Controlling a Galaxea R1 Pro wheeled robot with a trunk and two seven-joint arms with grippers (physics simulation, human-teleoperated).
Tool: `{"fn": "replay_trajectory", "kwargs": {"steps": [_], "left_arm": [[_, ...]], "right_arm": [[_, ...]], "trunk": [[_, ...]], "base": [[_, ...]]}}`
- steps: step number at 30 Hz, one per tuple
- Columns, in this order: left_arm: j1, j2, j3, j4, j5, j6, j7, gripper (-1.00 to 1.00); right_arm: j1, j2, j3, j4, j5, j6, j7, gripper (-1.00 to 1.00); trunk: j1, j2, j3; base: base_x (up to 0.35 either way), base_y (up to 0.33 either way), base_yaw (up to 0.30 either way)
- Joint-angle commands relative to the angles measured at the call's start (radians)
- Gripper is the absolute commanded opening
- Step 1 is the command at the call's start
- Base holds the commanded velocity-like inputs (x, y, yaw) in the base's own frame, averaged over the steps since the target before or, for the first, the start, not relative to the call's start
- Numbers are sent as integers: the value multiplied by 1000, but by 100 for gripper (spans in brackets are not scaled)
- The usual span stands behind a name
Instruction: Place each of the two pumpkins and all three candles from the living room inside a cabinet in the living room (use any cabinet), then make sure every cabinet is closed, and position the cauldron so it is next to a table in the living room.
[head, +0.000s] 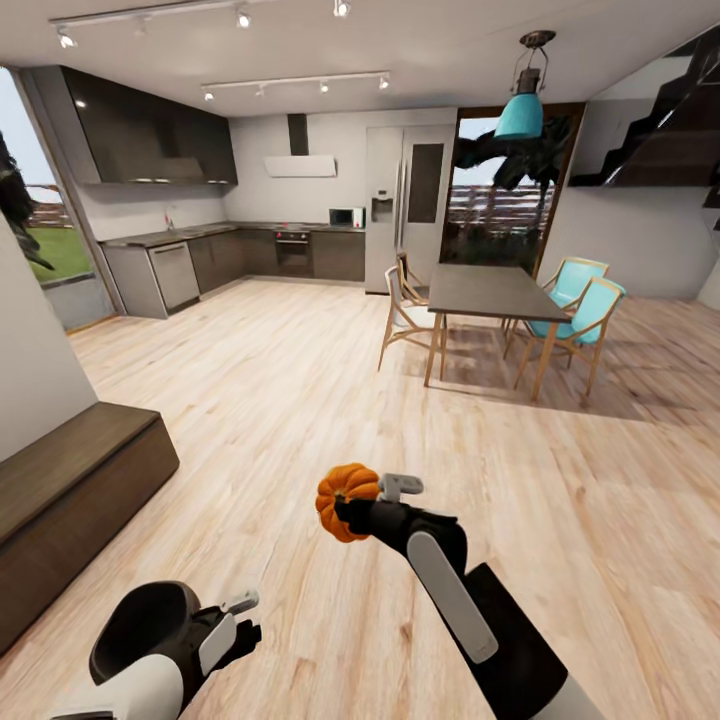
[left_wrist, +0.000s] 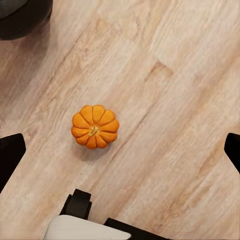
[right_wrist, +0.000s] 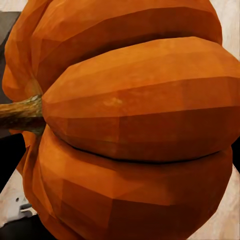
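My right gripper (head: 352, 512) pinches a light, rigid, smooth-ribbed pumpkin (head: 345, 497) from stem side to base; left gripper (left_wrist: 120, 145) spread.

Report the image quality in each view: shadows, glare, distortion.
Head view: wide-angle bending at the edges, soft shadows under the dining table. Left wrist view: sharp, faint shadow beside the floor pumpkin. Right wrist view: the held pumpkin looms close, faceted, evenly lit, without glare.
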Motion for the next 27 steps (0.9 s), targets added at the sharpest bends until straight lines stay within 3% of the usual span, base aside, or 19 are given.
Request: {"fn": "replay_trajectory", "kwargs": {"steps": [1,4,13,18,19,23,27], "left_arm": [[0,-1,7,30,0,-29,4,100],[0,-2,-9,65,-1,-75,3,100],[0,4,-37,72,-1,-88,-25,100],[0,15,-38,72,-2,-83,-243,100],[0,28,-37,72,-2,-82,-290,100],[0,61,-36,71,-1,-83,-350,100],[0,64,-35,68,-1,-79,-382,100]], "right_arm": [[-1,0,8,-6,-6,2,-14,-100],[-1,0,14,-9,-7,2,-18,-100],[-1,0,15,-11,-6,0,-19,-100],[-1,-1,14,-13,-6,0,-19,-100],[-1,0,14,-13,-6,0,-19,-100],[-1,-3,13,-13,-6,-18,-18,-100],[-1,-4,12,-13,-7,-25,-17,-100]], "trunk": [[4,-8,-4],[15,-29,-14],[50,-92,-42],[69,-127,-57],[73,-134,-61],[88,-162,-73],[104,-190,-86]], "base": [[0,0,0],[0,0,0],[0,0,0],[0,0,0],[0,0,0],[0,0,0],[-2,0,0]]}}
